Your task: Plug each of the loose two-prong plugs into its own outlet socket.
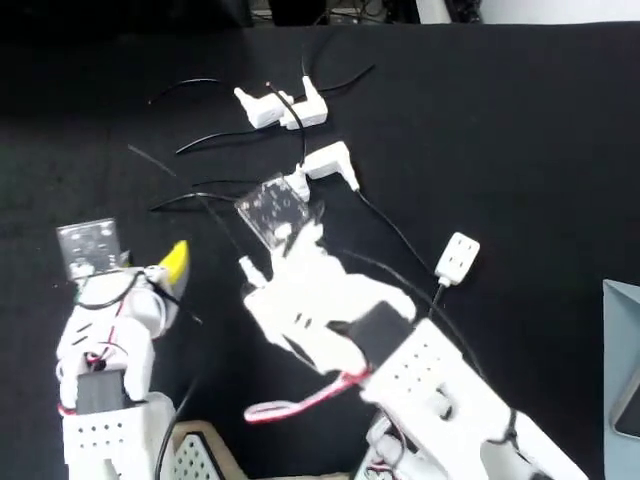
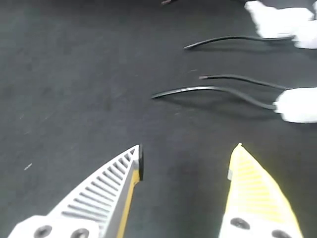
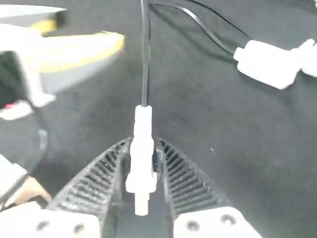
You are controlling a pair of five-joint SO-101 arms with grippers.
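Observation:
My right gripper (image 3: 141,166) is shut on a white two-prong plug (image 3: 141,148), its black cable running straight away from the fingers. In the high view this plug (image 1: 250,268) sits at the tip of the middle arm, left of the table's centre. A white outlet block (image 1: 458,257) lies to the right of that arm. Another white plug (image 1: 330,160) lies farther back, also in the right wrist view (image 3: 270,62). My left gripper (image 2: 189,148) hangs open over bare black cloth, nothing between its white finger (image 2: 119,173) and yellow finger (image 2: 252,183). A white plug (image 2: 297,105) lies off to one side of it.
Two more white plug pieces (image 1: 285,108) lie at the back centre with loose black cables (image 1: 215,140) trailing left. The other arm's yellow finger (image 3: 79,47) is close to my right gripper. A grey box edge (image 1: 625,360) stands at the right border.

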